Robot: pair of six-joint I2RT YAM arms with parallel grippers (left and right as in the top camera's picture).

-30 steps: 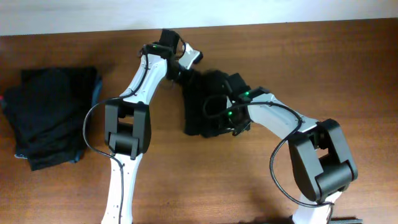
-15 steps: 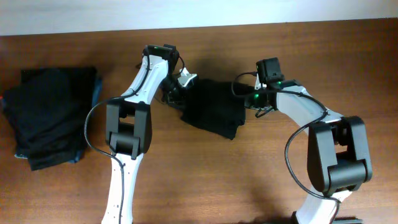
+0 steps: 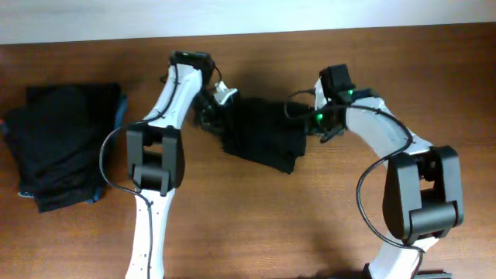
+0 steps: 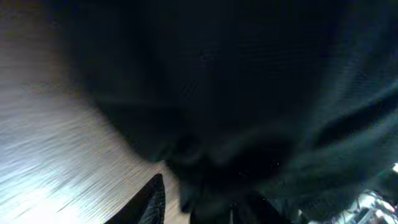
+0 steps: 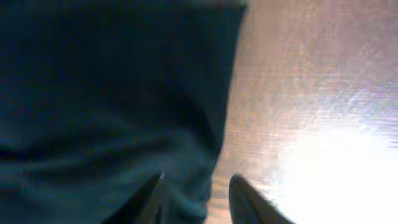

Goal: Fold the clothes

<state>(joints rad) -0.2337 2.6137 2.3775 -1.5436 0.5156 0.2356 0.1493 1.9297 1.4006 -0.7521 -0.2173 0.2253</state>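
No legible text, label or logo on black garment (image 3: 262, 141), wrist views blurred

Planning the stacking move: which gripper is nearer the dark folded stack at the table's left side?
Left. The left gripper sits at the middle garment's left edge, on the side toward the stack; the right gripper is at the garment's far edge.

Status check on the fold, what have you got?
Left gripper at black garment's left edge, right gripper at right edge; grips unconfirmed. Garment lies mid-table. Far left, folded stack; nothing blocking.
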